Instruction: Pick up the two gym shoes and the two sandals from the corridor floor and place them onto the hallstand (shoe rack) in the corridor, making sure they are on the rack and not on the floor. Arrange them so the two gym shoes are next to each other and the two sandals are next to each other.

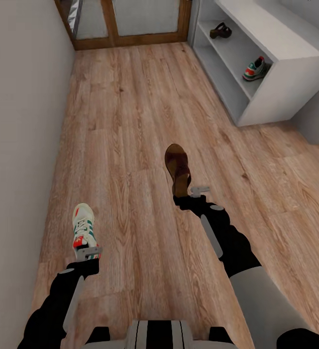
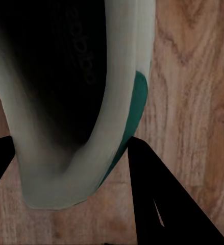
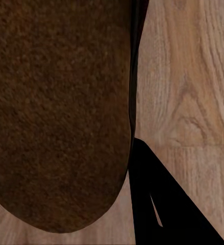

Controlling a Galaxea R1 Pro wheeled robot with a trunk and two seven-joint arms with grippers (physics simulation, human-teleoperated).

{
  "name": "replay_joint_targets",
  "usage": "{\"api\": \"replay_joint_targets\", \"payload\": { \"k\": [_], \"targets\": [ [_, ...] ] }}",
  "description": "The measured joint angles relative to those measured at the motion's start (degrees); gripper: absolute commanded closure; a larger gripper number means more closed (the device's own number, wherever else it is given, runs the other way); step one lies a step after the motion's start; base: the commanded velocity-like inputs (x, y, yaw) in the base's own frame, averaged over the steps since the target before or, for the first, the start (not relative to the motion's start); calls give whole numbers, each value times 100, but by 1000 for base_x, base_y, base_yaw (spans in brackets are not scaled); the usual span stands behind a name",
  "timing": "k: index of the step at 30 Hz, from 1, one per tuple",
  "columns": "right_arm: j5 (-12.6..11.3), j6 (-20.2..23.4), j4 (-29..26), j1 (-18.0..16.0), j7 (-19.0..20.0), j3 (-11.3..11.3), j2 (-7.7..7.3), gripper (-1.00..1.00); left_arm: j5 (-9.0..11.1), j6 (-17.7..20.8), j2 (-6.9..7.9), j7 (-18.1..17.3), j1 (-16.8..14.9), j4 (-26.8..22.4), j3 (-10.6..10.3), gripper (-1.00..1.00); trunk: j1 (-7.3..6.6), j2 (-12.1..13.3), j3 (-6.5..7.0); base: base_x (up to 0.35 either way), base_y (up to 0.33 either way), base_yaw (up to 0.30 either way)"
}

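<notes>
Head view: left end effector (image 1: 88, 253) grips light, soft sneaker (image 1: 83, 227) by heel, right end effector (image 1: 198, 190) grips stiff sandal (image 1: 178, 168) by heel.

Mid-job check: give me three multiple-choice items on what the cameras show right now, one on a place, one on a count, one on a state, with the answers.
1. Where is the sandal that is already on the shoe rack?
A. on the flat top
B. on an open shelf, toward the far end
C. on the stairs

2. How many shoes of any kind sit on the rack?
A. two
B. four
C. none

3. What is at the left gripper?
A. a brown sandal
B. nothing
C. a white sneaker

Answers:
1 B: the head view shows it inside a shelf at the end nearer the door.
2 A: one sandal and one striped sneaker sit on the shelves.
3 C: the left wrist view shows its cream heel between the fingers; the right gripper has the other sandal.
</notes>
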Motion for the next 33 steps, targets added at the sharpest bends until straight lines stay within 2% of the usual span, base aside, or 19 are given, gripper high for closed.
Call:
{"api": "replay_joint_targets", "payload": {
  "k": [17,33],
  "targets": [
    [-12,0,-2,0,1,-1,0,100,-2,0,0,0,-1,-2,0,100,0,0,104,314,168,2],
    [-13,0,-2,0,1,3,0,100,-3,0,0,0,-1,-2,0,100,0,0,247,335,35,0]
  ]
}}
